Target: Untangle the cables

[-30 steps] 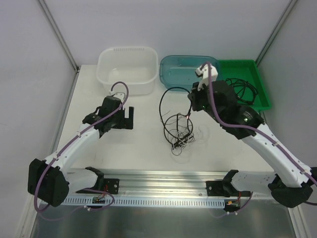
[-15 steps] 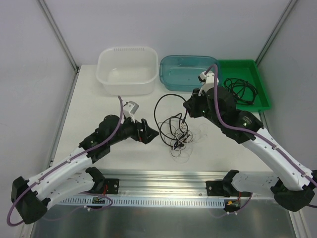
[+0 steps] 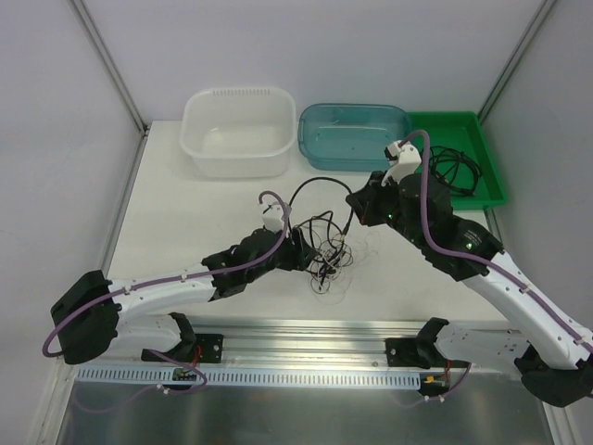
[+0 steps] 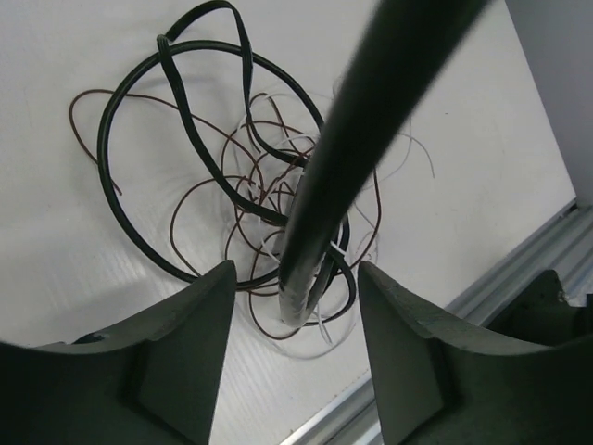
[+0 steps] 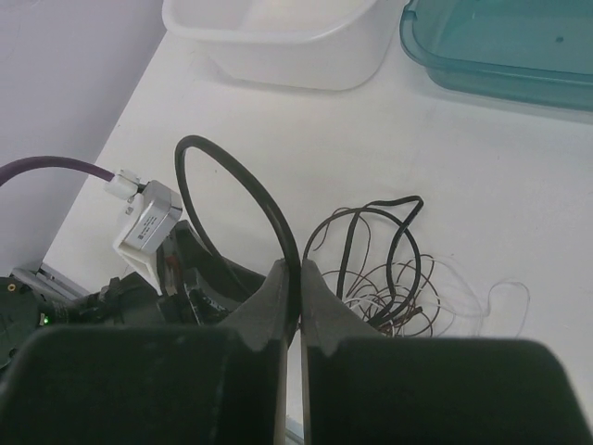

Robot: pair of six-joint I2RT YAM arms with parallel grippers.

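Note:
The cables [image 3: 332,258] lie in a knot at the table's middle: thin brown and white wires [image 4: 264,199] wound through a thicker black cable [image 4: 130,222]. My right gripper [image 3: 356,206] hangs above the knot's right side. It is shut on the thick black cable [image 5: 232,176], which arches up in a loop from the jaws [image 5: 296,278]. My left gripper [image 3: 309,252] reaches in from the left, low over the knot. In the left wrist view its jaws [image 4: 296,324] stand apart, and the lifted black cable [image 4: 371,120] runs down between them, touching neither finger.
At the back stand a white tub [image 3: 239,130], a teal bin [image 3: 352,134] and a green tray [image 3: 486,176] holding a coiled black cable [image 3: 454,171]. A metal rail [image 3: 306,338] runs along the near edge.
My left arm swung from the table's left side into the knot, and its jaws have narrowed. The right gripper shifted slightly toward the near edge, still gripping the black cable.

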